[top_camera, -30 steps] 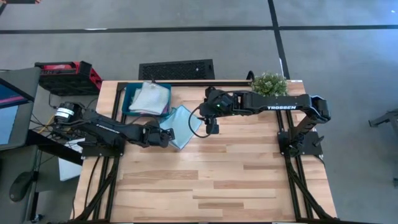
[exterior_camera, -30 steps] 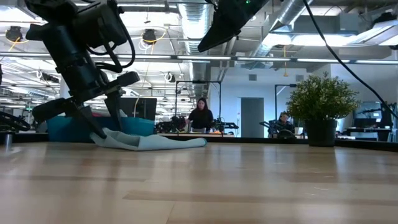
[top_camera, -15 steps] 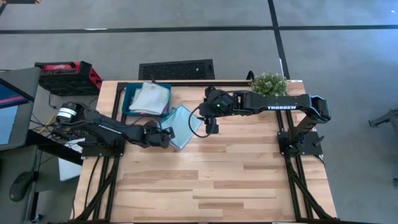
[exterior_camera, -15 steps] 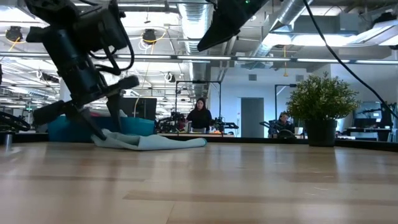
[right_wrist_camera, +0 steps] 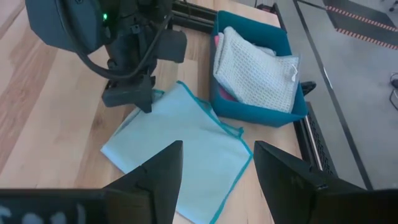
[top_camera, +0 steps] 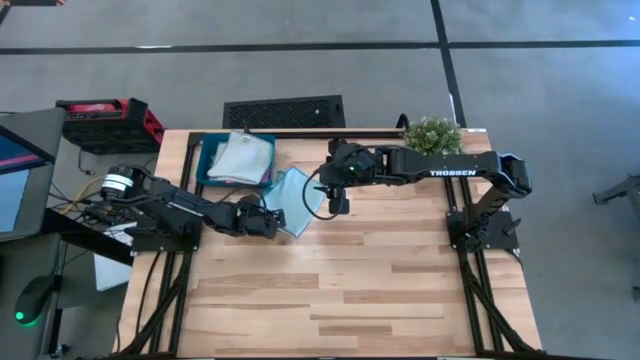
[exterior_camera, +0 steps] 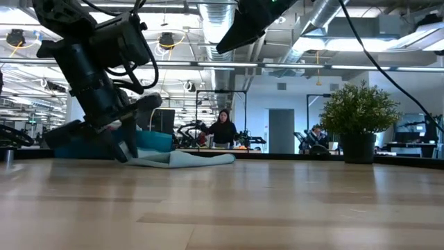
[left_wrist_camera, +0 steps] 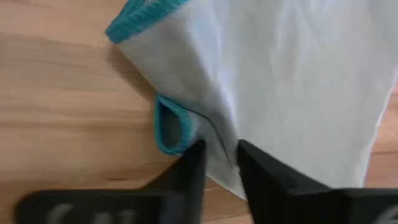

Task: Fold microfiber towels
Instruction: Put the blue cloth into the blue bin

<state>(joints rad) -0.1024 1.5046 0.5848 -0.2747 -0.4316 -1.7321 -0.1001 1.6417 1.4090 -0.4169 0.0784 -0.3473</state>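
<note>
We have the light blue towel (top_camera: 296,197) lying flat on the table (top_camera: 350,290), just beside the teal tray (right_wrist_camera: 258,112), which holds the other towels (right_wrist_camera: 260,67) in a loose pile with a pale grey one on top.

The left gripper (left_wrist_camera: 219,163) sits at the towel's near corner with its 2 fingers close together and a ridge of cloth between them, not yet pinched; it looks like the start of a grip on the towel, though from the wrist view alone we cannot be sure how firmly the fabric will be caught. The right gripper (right_wrist_camera: 214,167) hangs above the table over the far side of the towel, its fingers part open and holding nothing.

We judge the cloth light, soft and limp: it will drape and sag from any 1 point, so a single pinch will drag it rather than fold it. The stitched teal hem (left_wrist_camera: 169,127) is the firmest part and probably the best place to take hold, ideally at 2 corners at once. The knit should offer the pads decent friction, but a thin pinch could slip out under a quick pull.
</note>
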